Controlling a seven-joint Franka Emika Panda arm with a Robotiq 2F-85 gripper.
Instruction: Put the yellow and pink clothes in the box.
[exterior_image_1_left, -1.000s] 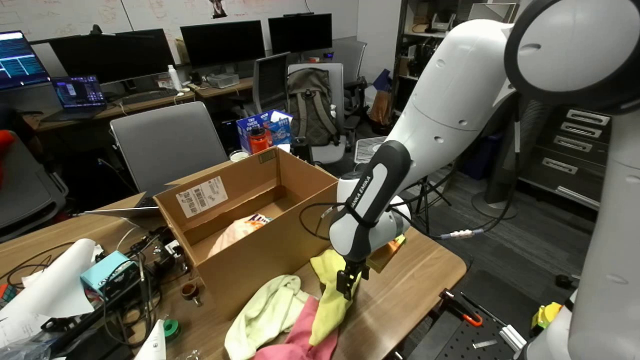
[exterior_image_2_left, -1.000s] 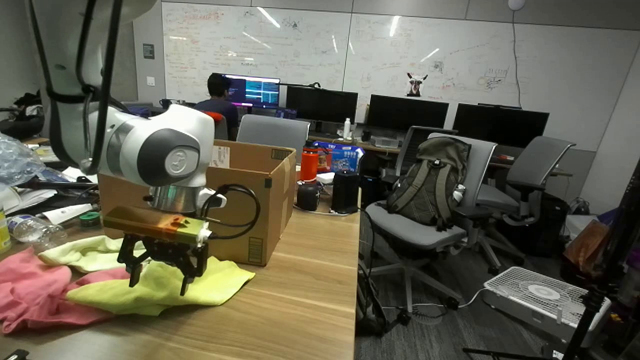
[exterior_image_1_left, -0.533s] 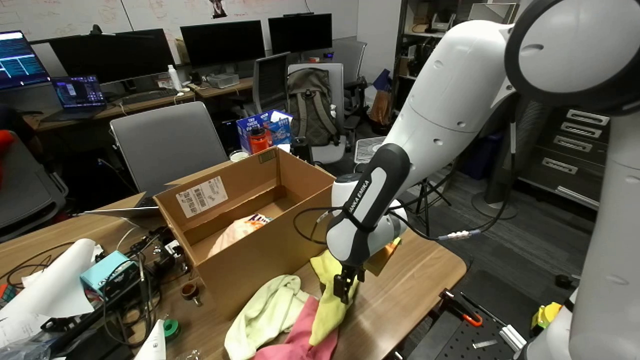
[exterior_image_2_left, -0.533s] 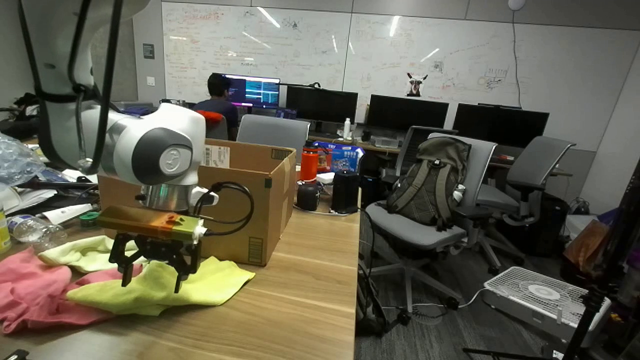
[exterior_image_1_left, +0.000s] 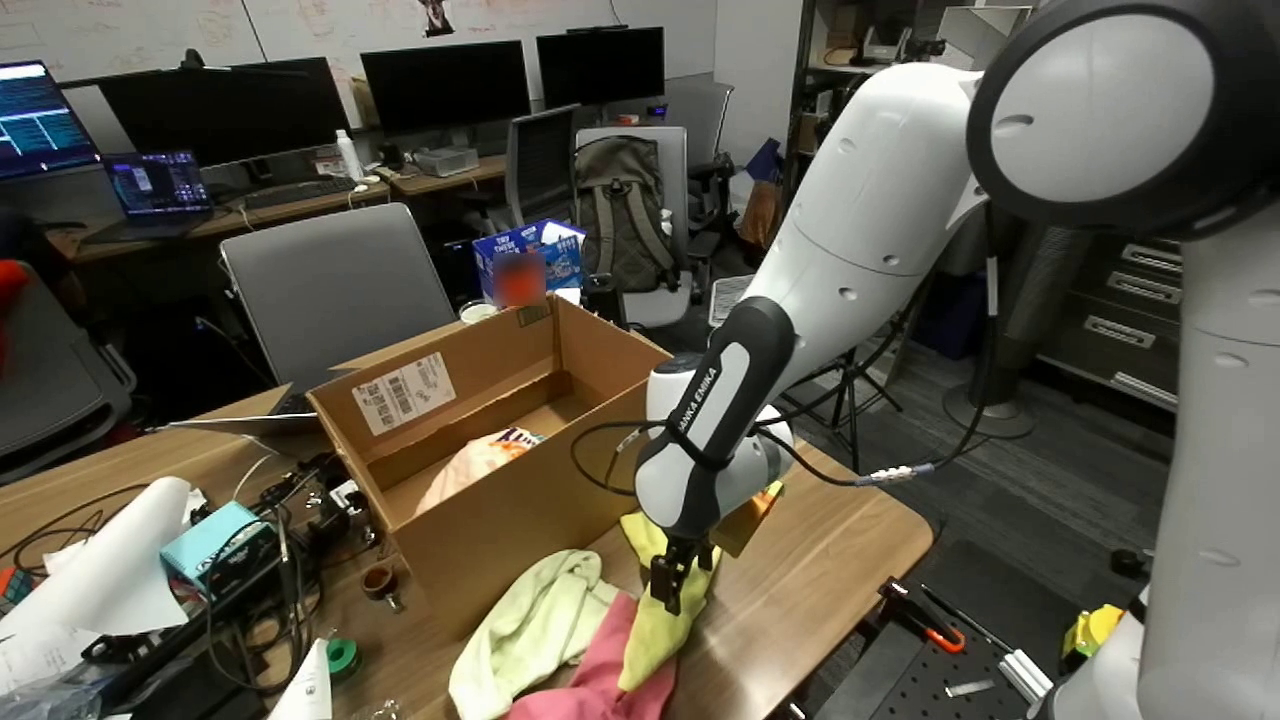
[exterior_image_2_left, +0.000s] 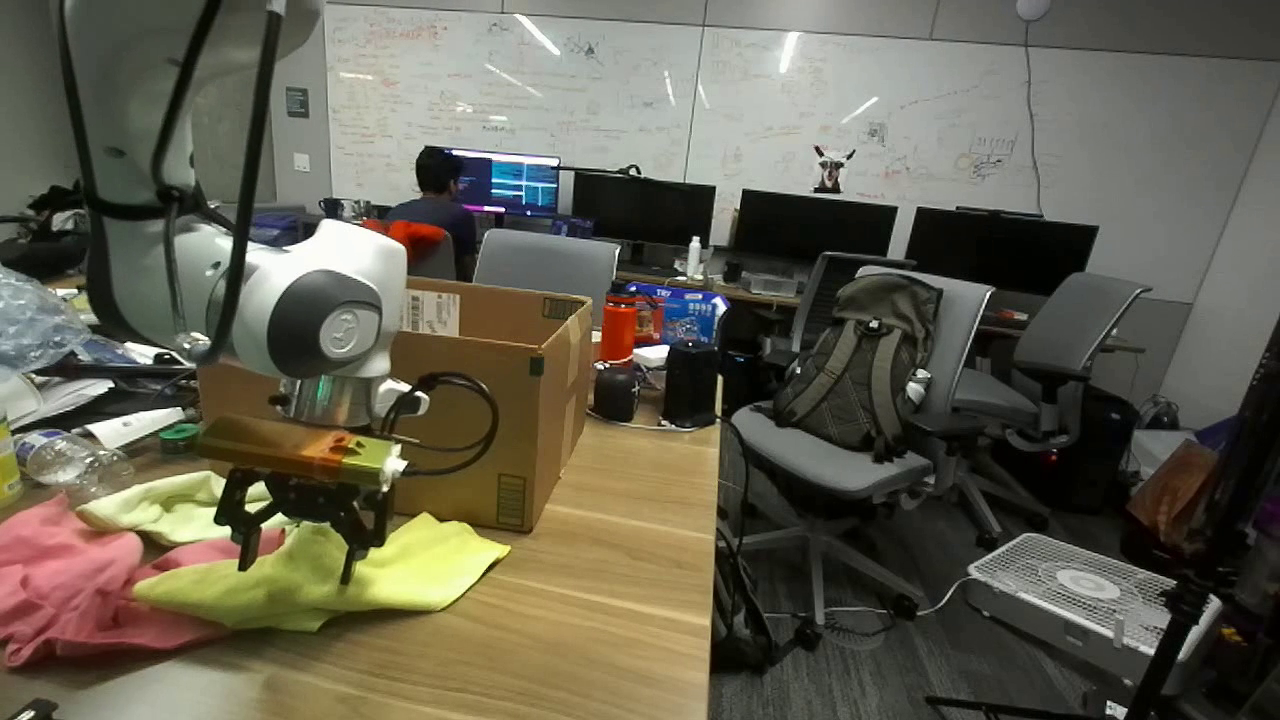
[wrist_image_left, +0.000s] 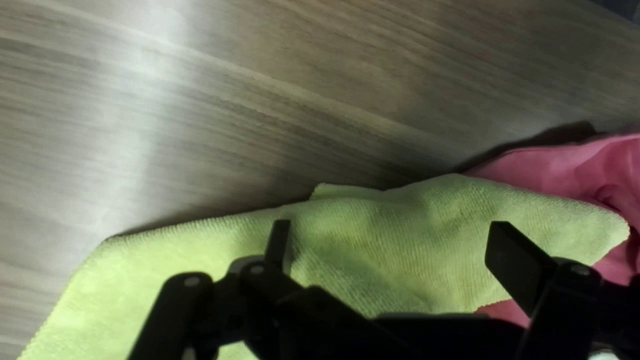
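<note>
Hovering with our Robotiq gripper (exterior_image_2_left: 296, 574) spread and empty above the yellow cloth (exterior_image_2_left: 300, 600), which partly covers the pink cloth (exterior_image_2_left: 80, 590) outside the cardboard box (exterior_image_1_left: 520, 520), we may snag both layers if we pinch near their overlap.

Ribbed yellow cloth (wrist_image_left: 385, 240), wood-grained table (wrist_image_left: 260, 110)

Got a backpack (exterior_image_2_left: 855, 360) chilling on a gray chair (exterior_image_2_left: 805, 458), dark monitors (exterior_image_2_left: 815, 228) and a scribbled-on whiteboard (exterior_image_2_left: 760, 120) behind it.
</note>
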